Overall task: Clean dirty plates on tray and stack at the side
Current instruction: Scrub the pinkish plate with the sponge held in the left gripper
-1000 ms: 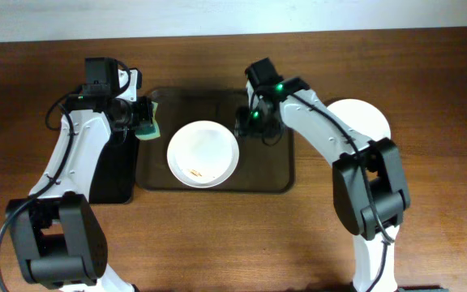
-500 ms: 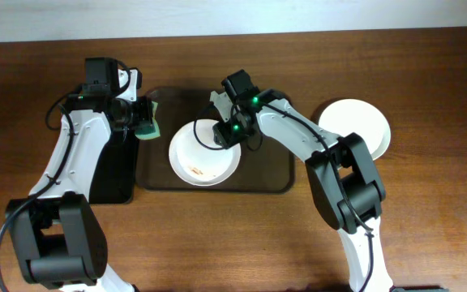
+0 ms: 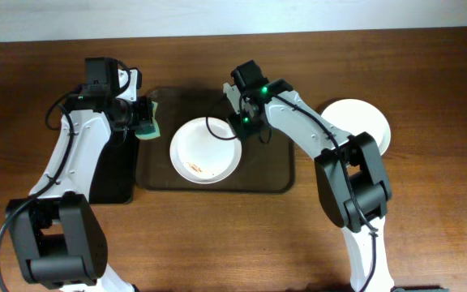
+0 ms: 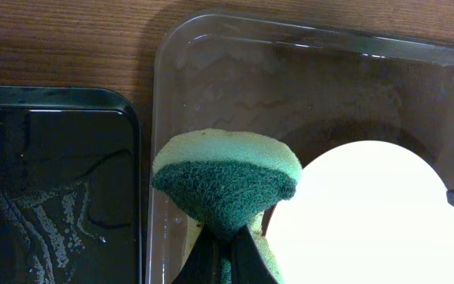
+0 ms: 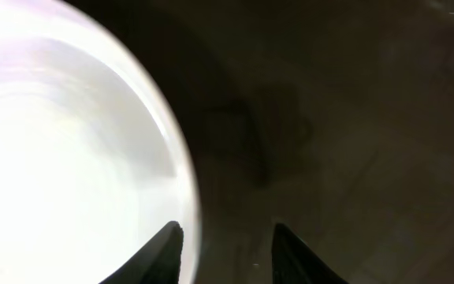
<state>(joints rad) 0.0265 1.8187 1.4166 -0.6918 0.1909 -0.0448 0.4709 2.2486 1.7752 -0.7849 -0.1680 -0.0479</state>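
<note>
Overhead: two plates, the smeared plate (image 3: 204, 152) on the tray (image 3: 274, 174), the second plate (image 3: 363, 122) right of the tray, partly behind an arm. Left wrist: left gripper (image 4: 225, 248) clamps one sponge (image 4: 227, 185); glare hides smears. Right wrist: right gripper (image 5: 227, 248) gapes astride the smeared plate's rim.

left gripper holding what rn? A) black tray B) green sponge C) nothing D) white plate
B: the left gripper is pinched shut on the green sponge, above the left part of the tray and beside the plate.
</note>
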